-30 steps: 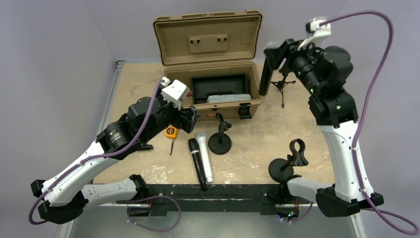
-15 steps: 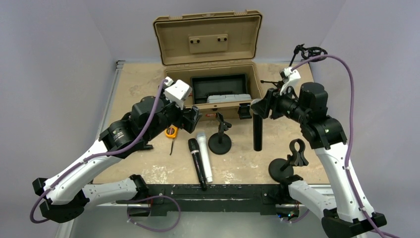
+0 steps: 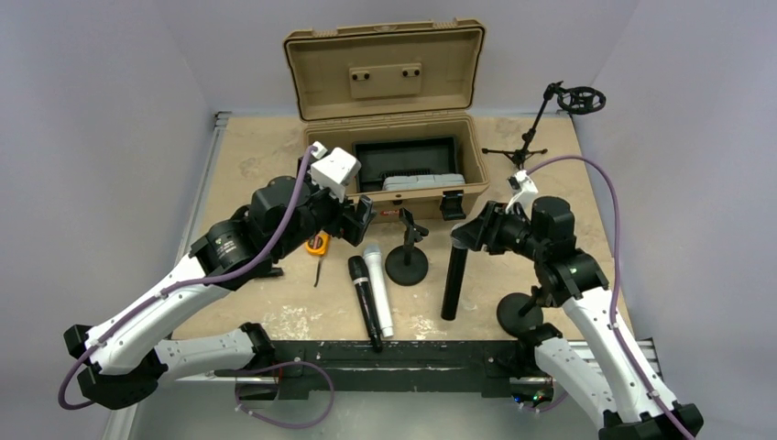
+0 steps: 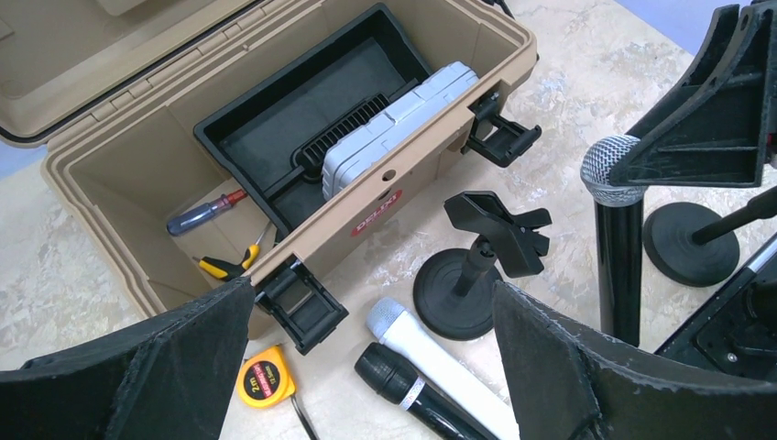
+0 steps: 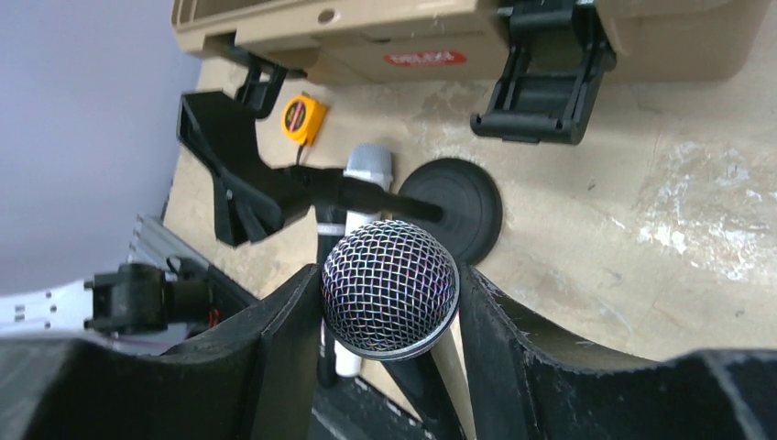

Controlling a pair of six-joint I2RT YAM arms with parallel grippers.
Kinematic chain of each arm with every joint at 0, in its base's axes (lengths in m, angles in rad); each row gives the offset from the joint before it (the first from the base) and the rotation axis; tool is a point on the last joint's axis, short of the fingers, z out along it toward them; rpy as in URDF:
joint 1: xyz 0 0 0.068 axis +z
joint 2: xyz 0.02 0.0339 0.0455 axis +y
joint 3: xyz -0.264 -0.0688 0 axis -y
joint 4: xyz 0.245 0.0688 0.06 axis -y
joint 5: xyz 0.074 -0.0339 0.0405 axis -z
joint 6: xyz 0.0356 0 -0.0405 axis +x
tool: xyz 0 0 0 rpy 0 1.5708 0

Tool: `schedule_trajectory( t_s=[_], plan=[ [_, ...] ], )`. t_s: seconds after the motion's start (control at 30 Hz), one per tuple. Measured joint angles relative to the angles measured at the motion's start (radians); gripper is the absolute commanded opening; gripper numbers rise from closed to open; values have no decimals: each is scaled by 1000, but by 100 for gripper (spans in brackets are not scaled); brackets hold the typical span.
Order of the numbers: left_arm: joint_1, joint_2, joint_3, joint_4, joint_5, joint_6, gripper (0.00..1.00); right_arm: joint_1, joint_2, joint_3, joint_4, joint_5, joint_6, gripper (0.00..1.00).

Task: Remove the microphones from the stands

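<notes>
Top external view: the microphone (image 3: pixel 451 284) is held upright by the right tool (image 3: pixel 469 235), gripped at the mesh head with the handle pointing down. In the right wrist view, the fingers (image 5: pixel 275 348) are seen pressed against both sides of that head.

The microphone is located between the round-base stand (image 3: pixel 406 264) and the second stand (image 3: pixel 524 312), apart from both. Its lower end is at or just above the counter (image 3: pixel 266 156); contact cannot be confirmed. The clip on the round-base stand is seen empty, so the lift-off is judged done and only the setting-down is left. The head-up grip is judged to suit a straight lowering onto the counter.

The left tool (image 4: pixel 371 289) is spread wide and holds nothing. It is hung in front of the case (image 3: pixel 394 110), above two other microphones (image 3: pixel 371 293) laid side by side, and is judged parked out of the right arm's way.
</notes>
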Motion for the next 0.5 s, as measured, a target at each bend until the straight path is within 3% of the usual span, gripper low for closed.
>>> schedule_trajectory(
  t_s=[0.5],
  plan=[
    [0, 12, 0, 0, 5, 0, 98, 51, 114, -185, 192, 111, 123, 0]
  ],
)
